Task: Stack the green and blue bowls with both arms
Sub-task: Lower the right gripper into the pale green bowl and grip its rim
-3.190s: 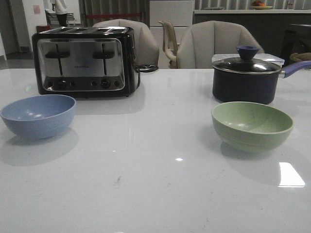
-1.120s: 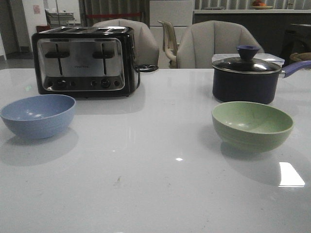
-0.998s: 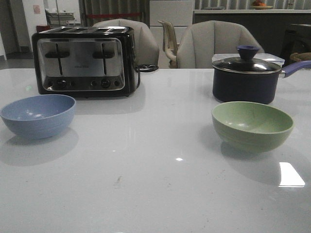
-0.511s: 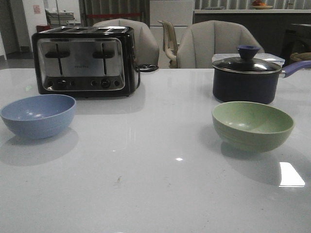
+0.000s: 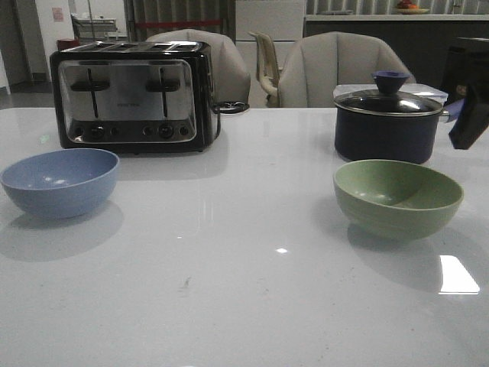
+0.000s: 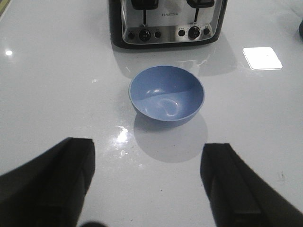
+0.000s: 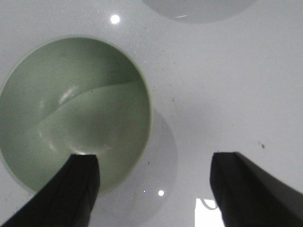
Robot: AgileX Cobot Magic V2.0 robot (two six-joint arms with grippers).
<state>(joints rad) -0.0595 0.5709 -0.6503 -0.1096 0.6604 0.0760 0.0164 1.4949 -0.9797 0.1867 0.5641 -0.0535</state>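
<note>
The pale blue bowl (image 5: 59,182) sits upright and empty on the white table at the left, in front of the toaster. The pale green bowl (image 5: 397,197) sits upright and empty at the right, in front of the saucepan. My right arm (image 5: 472,107) shows as a dark shape at the right edge, above and beyond the green bowl. My right gripper (image 7: 154,189) is open and empty above the table; one finger hangs over the green bowl's (image 7: 73,113) rim. My left gripper (image 6: 149,184) is open and empty, short of the blue bowl (image 6: 166,93).
A black and steel toaster (image 5: 134,95) stands at the back left, also seen in the left wrist view (image 6: 165,21). A dark lidded saucepan (image 5: 390,122) with a purple-blue handle stands at the back right. Grey chairs (image 5: 336,69) stand behind the table.
My right arm has come into the front view at the right edge. Both bowls stay where they were.
</note>
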